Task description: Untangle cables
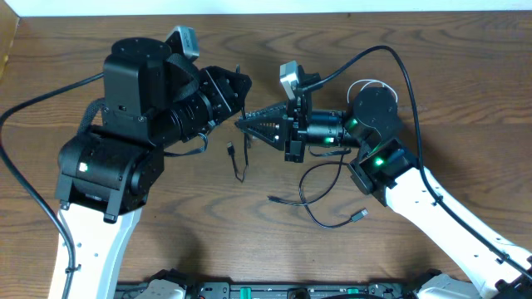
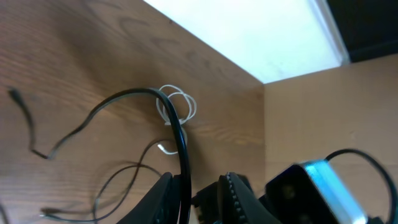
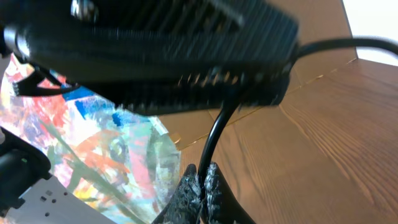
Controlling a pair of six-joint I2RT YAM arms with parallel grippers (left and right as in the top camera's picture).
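Note:
On the wooden table the thin black cable (image 1: 309,208) lies in loose loops below the two grippers, with a plug (image 1: 359,216) at one end. My right gripper (image 1: 243,123) points left and is shut on a second black cable (image 3: 214,137), which rises from its tips (image 3: 202,177). My left gripper (image 1: 241,87) hangs just above it. Its jaws (image 2: 198,186) stand apart, and the second black cable (image 2: 180,137) runs along the inner face of the left finger. The white cable (image 2: 179,107) is coiled further back, partly behind the right arm (image 1: 370,84).
The two arms crowd the table's middle, tips almost touching. Thick black arm wires (image 1: 397,62) (image 1: 25,108) arch over both sides. The right arm's wrist camera (image 2: 311,180) sits close beside my left fingers. The table's far edge (image 1: 266,14) runs along the top.

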